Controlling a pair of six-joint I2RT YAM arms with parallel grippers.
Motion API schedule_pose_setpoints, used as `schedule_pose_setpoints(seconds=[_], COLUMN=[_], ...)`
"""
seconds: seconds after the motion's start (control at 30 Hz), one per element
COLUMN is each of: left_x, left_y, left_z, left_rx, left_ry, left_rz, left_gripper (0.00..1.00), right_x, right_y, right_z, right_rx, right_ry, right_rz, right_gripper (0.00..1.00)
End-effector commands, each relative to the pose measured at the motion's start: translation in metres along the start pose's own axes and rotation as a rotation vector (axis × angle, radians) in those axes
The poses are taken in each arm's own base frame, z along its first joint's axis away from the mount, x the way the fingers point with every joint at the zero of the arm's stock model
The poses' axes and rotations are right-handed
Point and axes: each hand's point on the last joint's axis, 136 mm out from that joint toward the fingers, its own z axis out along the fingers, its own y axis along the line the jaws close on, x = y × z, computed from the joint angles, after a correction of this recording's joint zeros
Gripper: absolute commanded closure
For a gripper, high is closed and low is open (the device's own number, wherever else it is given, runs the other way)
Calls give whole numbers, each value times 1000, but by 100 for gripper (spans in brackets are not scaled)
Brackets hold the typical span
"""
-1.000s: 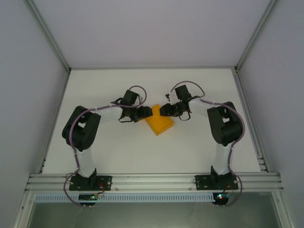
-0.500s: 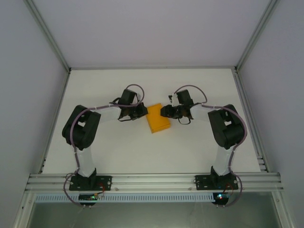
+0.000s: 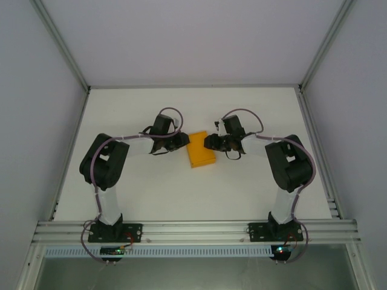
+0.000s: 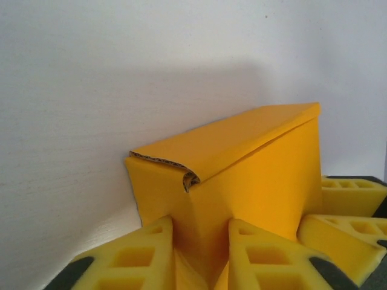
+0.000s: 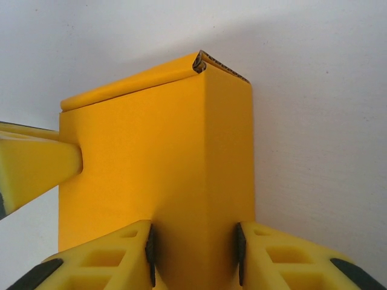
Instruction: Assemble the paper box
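White table point(image 3: 151, 193), pale walls all round, and your box point(image 3: 201, 152) sits on the surface about mid-table, right between the two arms. It's already folded into a box shape. The top flap point(image 4: 224, 136) is laid over but doesn't look tucked: one corner curls up and shows the raw card edge.

Your left gripper point(image 3: 181, 143) is closed down on the box's left end, with card wedged between its yellow fingers point(image 4: 139, 257). Your right gripper point(image 3: 209, 142) is clamped on the opposite end the same way, pads tight against the card. So both have hold of the box, and nothing else.

What I'd worry about:
- It's thin card, so squeezing harder at those corners could dent or crease the walls for good.
- With two grips on one small box, if the arms pull or twist against each other even a bit, I'd guess it skews or a seam tears.
- That curled flap could spring open once you let go, or snag on a finger as it backs off.
- Let go on one side only and the box may swing or slide on the smooth table.

Labels: nothing to read. The card is plain orange-yellow with no print, and there's no logo on the fingers.
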Motion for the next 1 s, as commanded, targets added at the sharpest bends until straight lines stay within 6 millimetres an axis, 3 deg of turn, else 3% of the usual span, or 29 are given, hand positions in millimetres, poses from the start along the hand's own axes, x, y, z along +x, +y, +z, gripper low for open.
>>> schedule_pose_setpoints(seconds=[0.0, 0.13, 0.23, 0.43, 0.73, 0.97], left_x=[45, 43, 45, 59, 83, 89], left_y=[34, 30, 25, 10, -8, 3], left_z=[11, 1, -8, -23, -26, -5], left_rx=[-131, -146, -143, -60, 21, 27], left_ry=[153, 149, 146, 156, 205, 219], left_rz=[-11, 12, 24, 18, 22, -19], left_gripper=[69, 48, 39, 33, 36, 54], right_x=[91, 97, 98, 99, 99, 104], right_y=[-48, -57, -58, -54, -51, -52], right_z=[12, 6, 3, 2, -1, 0], right_rx=[224, 295, 325, 327, 341, 339], right_ry=[255, 268, 267, 266, 263, 284], right_rz=[82, 114, 119, 133, 131, 144], right_gripper=[64, 64, 65, 65, 65, 66])
